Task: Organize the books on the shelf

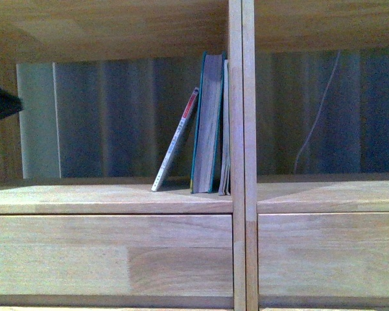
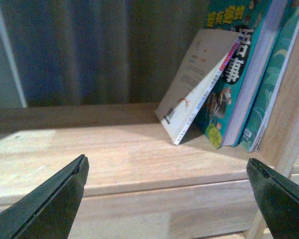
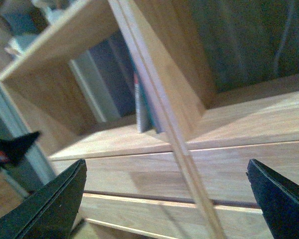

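The light-wood shelf [image 1: 110,197] has a central vertical divider [image 1: 243,155]. In its left compartment a thin white paperback [image 1: 176,140] with a red-and-white spine leans right against a thicker teal book [image 1: 207,123]. A slim grey booklet [image 1: 225,129] stands between the teal book and the divider. In the left wrist view the paperback [image 2: 189,84], the teal book [image 2: 236,74] and the booklet [image 2: 274,79] are ahead and to one side. My left gripper [image 2: 167,199] is open and empty in front of the shelf board. My right gripper [image 3: 164,199] is open and empty before the drawer fronts, near the divider [image 3: 189,164].
Plain wooden drawer fronts [image 1: 110,256] sit under the shelf board on both sides of the divider. The right compartment [image 1: 324,110] shows a thin pale cord against its dark back. A dark part of my left arm [image 1: 0,103] enters at the far left edge.
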Robot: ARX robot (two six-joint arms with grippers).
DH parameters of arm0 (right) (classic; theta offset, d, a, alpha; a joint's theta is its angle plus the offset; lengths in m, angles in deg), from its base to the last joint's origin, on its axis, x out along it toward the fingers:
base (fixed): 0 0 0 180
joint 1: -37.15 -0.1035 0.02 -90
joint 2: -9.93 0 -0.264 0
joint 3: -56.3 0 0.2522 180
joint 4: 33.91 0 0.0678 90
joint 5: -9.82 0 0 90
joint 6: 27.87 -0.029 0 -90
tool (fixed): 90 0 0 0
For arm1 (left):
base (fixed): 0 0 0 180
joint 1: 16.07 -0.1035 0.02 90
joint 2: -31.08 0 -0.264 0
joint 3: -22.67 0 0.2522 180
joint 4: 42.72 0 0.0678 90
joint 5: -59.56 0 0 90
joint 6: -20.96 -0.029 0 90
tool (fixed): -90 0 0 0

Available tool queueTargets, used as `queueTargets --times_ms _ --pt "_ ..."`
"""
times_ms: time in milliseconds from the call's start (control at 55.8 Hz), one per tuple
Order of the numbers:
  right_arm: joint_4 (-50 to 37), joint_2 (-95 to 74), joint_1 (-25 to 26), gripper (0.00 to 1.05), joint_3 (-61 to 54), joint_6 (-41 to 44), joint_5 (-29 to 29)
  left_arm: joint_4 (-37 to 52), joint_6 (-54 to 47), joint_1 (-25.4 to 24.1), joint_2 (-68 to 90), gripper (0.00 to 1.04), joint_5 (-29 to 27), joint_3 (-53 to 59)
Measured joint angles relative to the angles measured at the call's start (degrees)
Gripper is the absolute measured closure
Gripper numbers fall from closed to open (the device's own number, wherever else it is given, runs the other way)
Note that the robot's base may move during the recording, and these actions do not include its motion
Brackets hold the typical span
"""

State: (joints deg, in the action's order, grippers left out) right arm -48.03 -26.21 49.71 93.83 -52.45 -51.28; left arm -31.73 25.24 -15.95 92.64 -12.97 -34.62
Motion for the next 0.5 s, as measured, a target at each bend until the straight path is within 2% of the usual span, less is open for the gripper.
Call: queueTargets --times_ms 161,287,323,341,376,448,502 --pt "-0.1 -0.5 -1.2 0.07 -1.6 8.6 -6.2 -5.3 1.6 -6.9 -15.4 0.07 8.6 11.0" --pt "-0.7 1.0 -1.7 0.07 -3.9 13.4 -10.0 -12.4 4.2 -8.9 -29.4 0.07 14.9 18.1" --pt "2.5 1.9 -2.5 0.1 -3.3 15.6 -13.5 -17.9 2.4 -6.2 -33.5 0.13 5.9 18.3" --pt "7.7 2.9 -3.4 0.15 -2.4 17.9 -16.8 -21.2 0.7 -3.6 -35.4 0.19 -1.7 18.4" --pt "14.2 4.4 -4.5 0.24 -2.5 20.2 -20.5 -22.3 -0.8 -1.4 -37.0 0.27 -9.6 19.7" --pt "16.5 6.3 -5.6 0.36 -4.6 22.0 -22.1 -22.1 -2.2 -0.6 -38.5 0.41 -16.6 22.8" --pt "16.4 7.5 -6.6 0.46 -6.7 22.9 -23.5 -21.5 -2.8 -0.5 -39.6 0.51 -17.5 25.3"
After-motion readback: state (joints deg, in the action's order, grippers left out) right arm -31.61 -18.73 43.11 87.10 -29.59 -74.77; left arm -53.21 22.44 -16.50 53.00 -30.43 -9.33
